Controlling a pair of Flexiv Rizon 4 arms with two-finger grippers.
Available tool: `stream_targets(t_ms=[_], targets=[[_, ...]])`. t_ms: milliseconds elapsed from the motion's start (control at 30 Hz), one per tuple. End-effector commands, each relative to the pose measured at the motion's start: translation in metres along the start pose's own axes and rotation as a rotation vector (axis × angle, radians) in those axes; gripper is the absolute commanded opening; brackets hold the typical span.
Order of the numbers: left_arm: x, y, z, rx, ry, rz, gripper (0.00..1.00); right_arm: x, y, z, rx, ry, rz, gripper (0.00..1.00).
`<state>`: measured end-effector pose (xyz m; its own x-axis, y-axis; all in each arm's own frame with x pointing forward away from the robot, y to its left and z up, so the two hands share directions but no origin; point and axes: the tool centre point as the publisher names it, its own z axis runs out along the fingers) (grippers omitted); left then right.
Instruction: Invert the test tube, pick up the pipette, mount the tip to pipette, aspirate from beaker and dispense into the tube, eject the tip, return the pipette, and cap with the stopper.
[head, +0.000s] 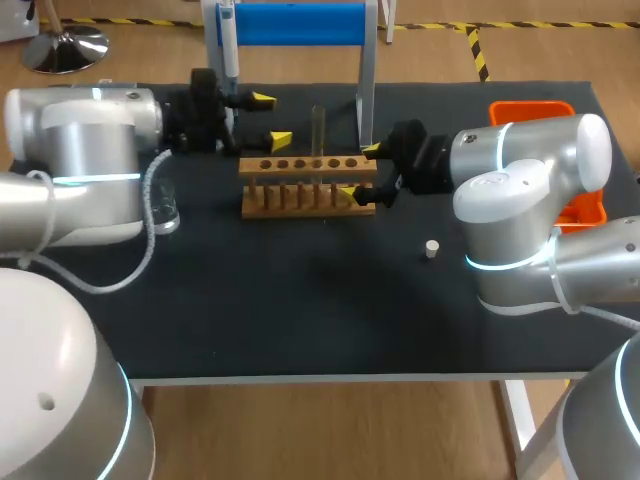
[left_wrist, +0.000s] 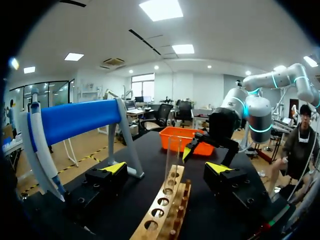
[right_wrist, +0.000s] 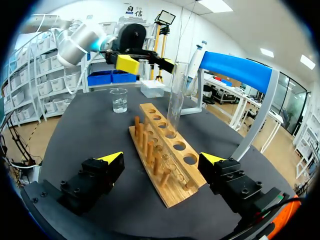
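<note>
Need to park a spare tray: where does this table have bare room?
Free: the wide near strip of table between the wooden rack and front edge, save the stopper at right. Crowded: the back, where the left end effector and right end effector flank the rack, beside beaker, pipette stand and orange bin.

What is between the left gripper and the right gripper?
Head view: a wooden test tube rack holding one upright clear glass tube lies between left gripper and right gripper.
</note>
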<state>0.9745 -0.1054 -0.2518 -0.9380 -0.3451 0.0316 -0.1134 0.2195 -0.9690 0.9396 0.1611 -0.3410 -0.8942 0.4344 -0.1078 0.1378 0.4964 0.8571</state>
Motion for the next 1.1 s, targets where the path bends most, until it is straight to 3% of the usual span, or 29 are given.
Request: stream_targets(t_ms=[33,867,1100], targets=[[0.038,-0.006,-0.086,-0.033,-0.138,-0.017,1.0,0.0,0.0,-0.001,-0.001,0.003,0.0,1.0],[0.038,-0.006,-0.086,-0.033,-0.138,-0.017,1.0,0.0,0.0,-0.001,-0.001,0.003,0.0,1.0],[-0.005,0.029,-0.175,-0.152,-0.422,-0.117,1.0,0.0,0.0,-0.001,-0.001,0.003,0.0,1.0]])
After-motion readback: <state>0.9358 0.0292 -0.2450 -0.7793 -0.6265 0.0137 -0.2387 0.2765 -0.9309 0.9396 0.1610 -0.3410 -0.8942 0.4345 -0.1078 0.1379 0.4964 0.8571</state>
